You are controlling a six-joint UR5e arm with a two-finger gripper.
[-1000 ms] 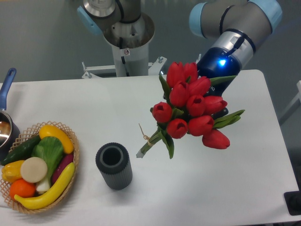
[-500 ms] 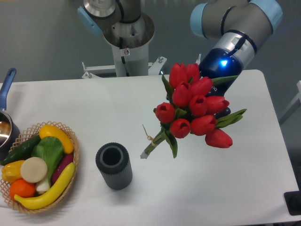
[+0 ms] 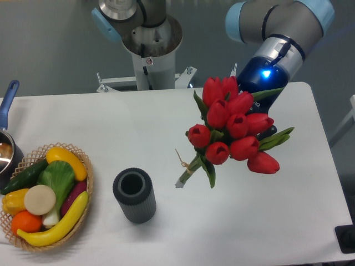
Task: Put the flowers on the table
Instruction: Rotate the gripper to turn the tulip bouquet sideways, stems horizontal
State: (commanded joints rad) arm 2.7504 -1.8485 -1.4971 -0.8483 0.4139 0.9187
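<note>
I carry the flowers (image 3: 233, 130) over the table (image 3: 111, 127), to the right of the vase (image 3: 133, 195) and farther back. The red heads cluster up and to the right; the tied stems slant down to the left, their cut ends nearest the vase yet apart from it. A strand of tan string sticks out from the stems. The stem ends hang well clear of the tabletop.

My gripper (image 3: 265, 132) sits behind the blooms, almost wholly hidden by them. Only a dark bit shows by the green leaves on the bunch's right side. I cannot tell how my fingers stand, spread or pinched on the stems.

My wrist, blue with a lit spot, rises above and right of the bunch.

The vase is dark, ribbed, upright, mouth open to the camera. Left of it, close by, lies the basket (image 3: 86, 206) with toy vegetables and fruit. Beyond the basket, at the table's left edge, a pot (image 3: 6, 152) with a blue handle shows partly.
</note>
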